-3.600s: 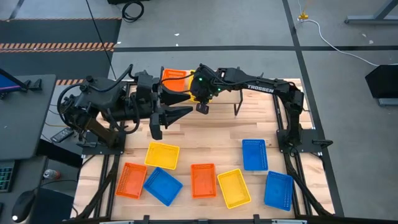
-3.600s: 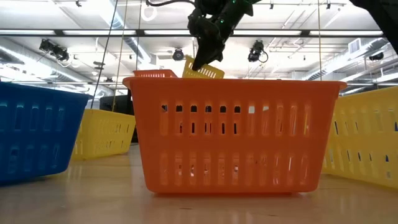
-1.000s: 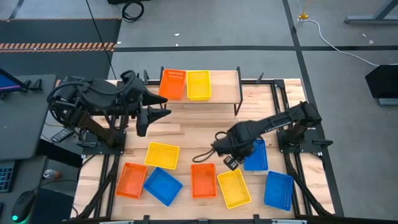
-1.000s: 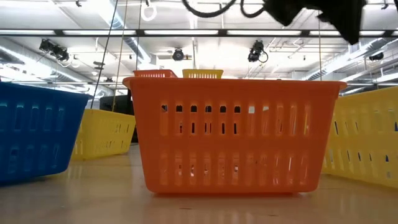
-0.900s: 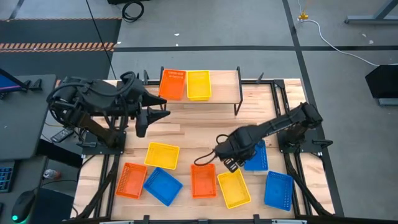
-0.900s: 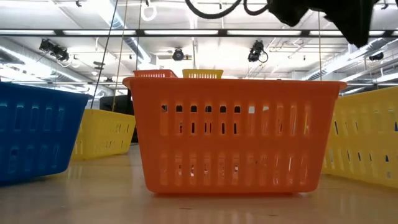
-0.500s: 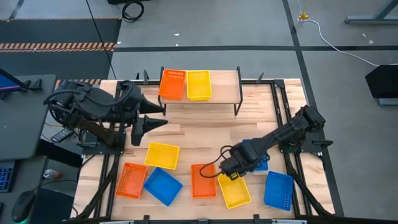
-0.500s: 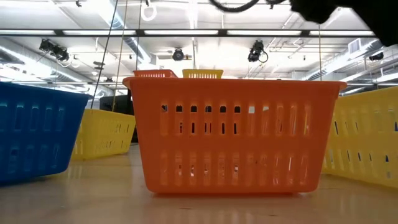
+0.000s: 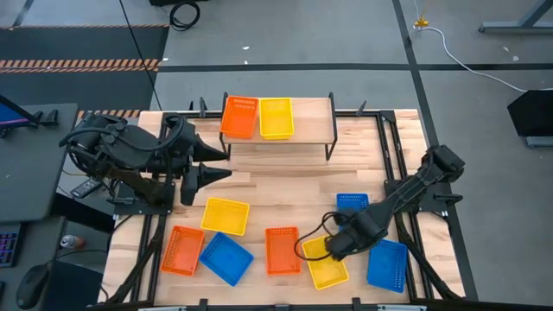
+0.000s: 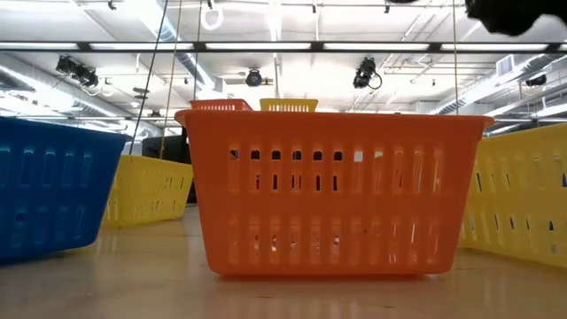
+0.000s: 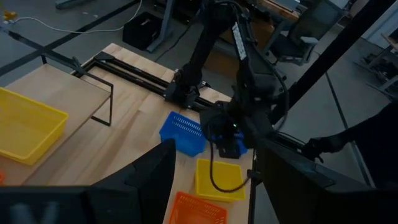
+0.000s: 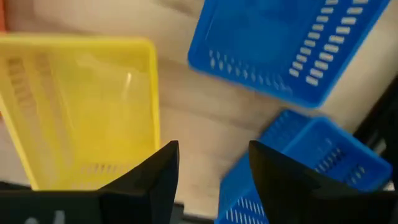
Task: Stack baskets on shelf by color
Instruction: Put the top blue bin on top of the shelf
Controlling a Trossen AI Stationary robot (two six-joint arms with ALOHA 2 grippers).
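Observation:
The shelf at the far edge carries an orange basket and a yellow basket side by side. More baskets rest on their bottoms on the table: yellow, orange, blue, orange, yellow, blue, blue. My right gripper hovers open over the front yellow basket's side that faces the blue ones. My left gripper is open and holds nothing at the table's left.
In the low view an orange basket fills the middle, with blue and yellow ones beside it. Bare wood lies between the shelf's black legs and the loose baskets. Metal frame rails run along both table sides.
My right gripper has moved toward the table's near edge and a little to the right, from the shelf to over the front yellow basket. My left arm has drawn back slightly toward the left edge. Only the shelf's yellow basket has moved: it was tilted and now sits flat.

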